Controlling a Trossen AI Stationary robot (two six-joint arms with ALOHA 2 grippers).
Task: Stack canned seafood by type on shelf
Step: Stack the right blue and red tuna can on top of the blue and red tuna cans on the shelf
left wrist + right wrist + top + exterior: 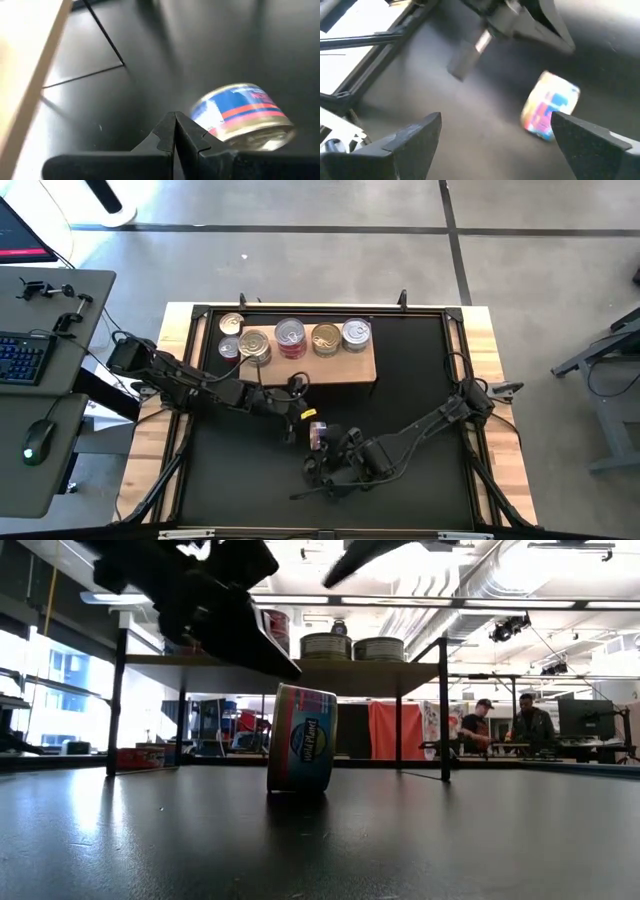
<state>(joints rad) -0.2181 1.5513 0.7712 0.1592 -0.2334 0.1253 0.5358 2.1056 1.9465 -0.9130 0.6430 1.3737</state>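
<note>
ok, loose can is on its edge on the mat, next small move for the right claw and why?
Probably ease the open right claw forward to straddle the can: it stands on its rim on the black mat, ahead of the fingers and untouched. The shut left claw sits beside it, holding nothing.

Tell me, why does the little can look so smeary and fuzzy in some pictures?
In the right wrist view the can is smeared, likely motion blur; the left wrist view shows it soft too, close to the lens. The low view keeps it sharp, standing on its edge against bright windows and ceiling lights.
</note>
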